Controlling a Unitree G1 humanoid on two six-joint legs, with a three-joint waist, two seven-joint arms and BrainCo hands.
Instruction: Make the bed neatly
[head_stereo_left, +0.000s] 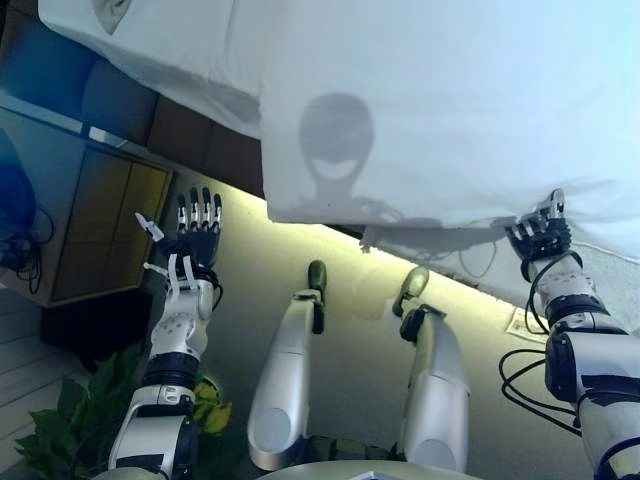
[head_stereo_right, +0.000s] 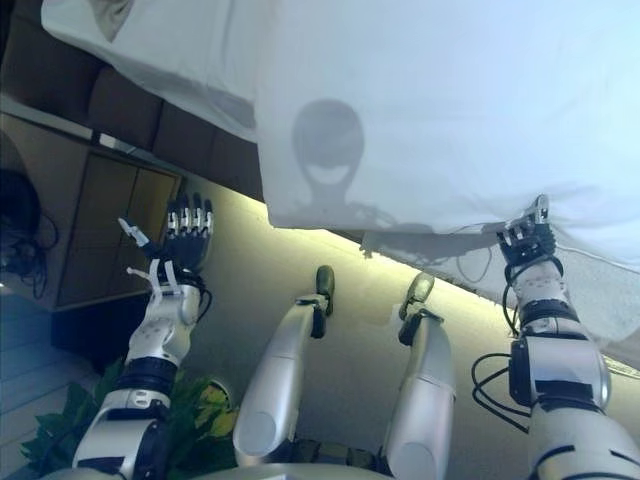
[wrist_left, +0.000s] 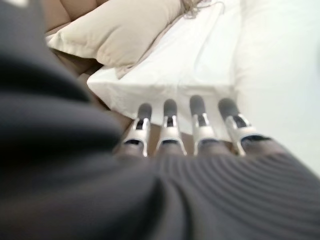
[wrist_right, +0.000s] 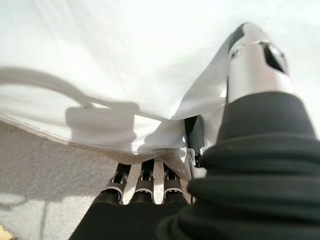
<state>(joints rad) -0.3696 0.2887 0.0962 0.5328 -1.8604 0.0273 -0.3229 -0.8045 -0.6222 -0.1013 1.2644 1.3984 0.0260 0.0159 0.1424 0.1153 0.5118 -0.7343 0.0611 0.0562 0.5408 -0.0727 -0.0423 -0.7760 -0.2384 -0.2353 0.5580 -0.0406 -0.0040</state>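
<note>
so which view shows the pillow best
The left wrist view: the beige pillow lies clearly past the left hand's straight fingers, beside the white sheet. The eye views catch at most a cut-off corner at the top edge; the right wrist view shows none.

Duvet (head_stereo_left: 450, 110): plain white, no pattern. Pillow (wrist_left: 117, 32): beige, plain. Bed base (head_stereo_left: 190, 135): dark brown. Floor (head_stereo_left: 350, 330): pale beige carpet. Plant (head_stereo_left: 60, 430): green leaves. Cabinet (head_stereo_left: 105, 225): brown-yellow panels.
</note>
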